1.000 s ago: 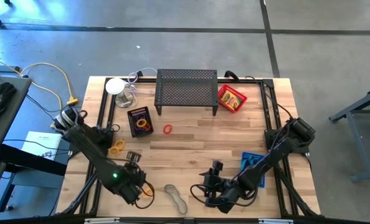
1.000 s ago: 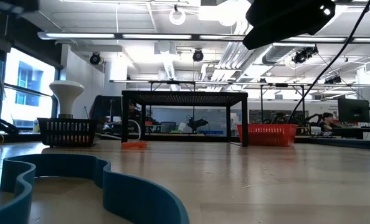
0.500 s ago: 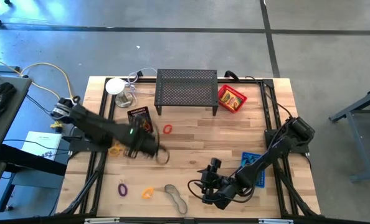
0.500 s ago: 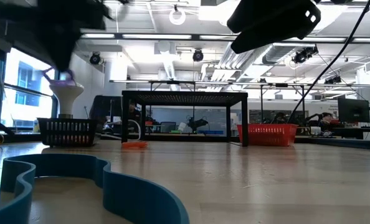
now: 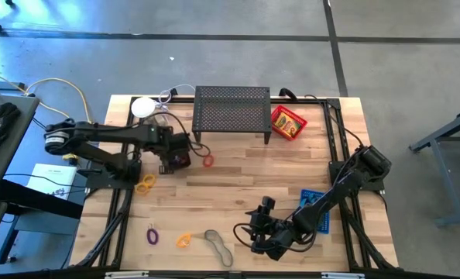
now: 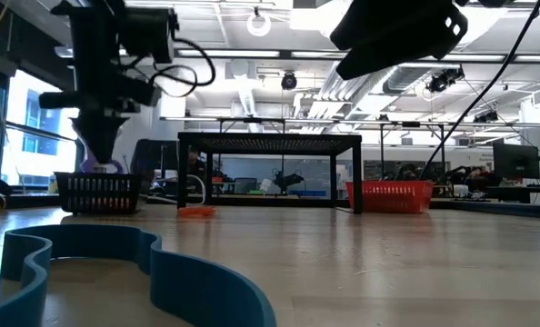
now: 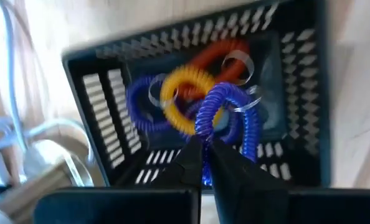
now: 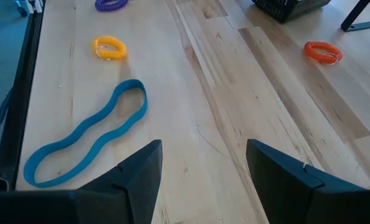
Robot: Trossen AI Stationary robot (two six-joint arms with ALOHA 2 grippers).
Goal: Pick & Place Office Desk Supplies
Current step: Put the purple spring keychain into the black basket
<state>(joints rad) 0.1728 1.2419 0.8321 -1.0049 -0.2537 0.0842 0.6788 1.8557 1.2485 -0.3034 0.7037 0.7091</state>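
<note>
My left gripper (image 7: pixel 204 167) (image 5: pixel 176 149) (image 6: pixel 100 145) points down over the black mesh tray (image 7: pixel 91 118) (image 6: pixel 97 193) at the table's far left, shut on a blue-purple coil ring (image 7: pixel 225 112). Purple, yellow and orange coil rings lie in that tray. My right gripper (image 8: pixel 200 177) (image 5: pixel 255 236) hovers open near the near edge, beside a flat blue elongated loop (image 8: pixel 88 146) (image 6: pixel 115 263). Loose on the wood lie an orange-yellow ring (image 8: pixel 109 47), a purple ring (image 5: pixel 152 233), a red ring (image 8: pixel 322 51) (image 5: pixel 208 161) and a yellow ring (image 5: pixel 145 184). My left gripper pinches the blue-purple coil ring between its two fingers at one stretch of its loop (image 7: pixel 205 142), coming from above and pointing down. The ring hangs below the fingers inside the tray's opening, over the other rings; whether it rests on them I cannot tell.
The large black perforated stand (image 5: pixel 231 112) spans the far middle, with the red tray (image 5: pixel 289 122) to its right and a white-topped glass object (image 5: pixel 146 108) to its left. A blue tray (image 5: pixel 314 203) sits under the right arm. Bare wood lies in the middle.
My left arm has swung from the near-left corner toward the far edge, carrying the coil ring, and now stands over the black tray with the gripper pointing down. Its leaving has uncovered the purple and orange-yellow rings near the near edge.
</note>
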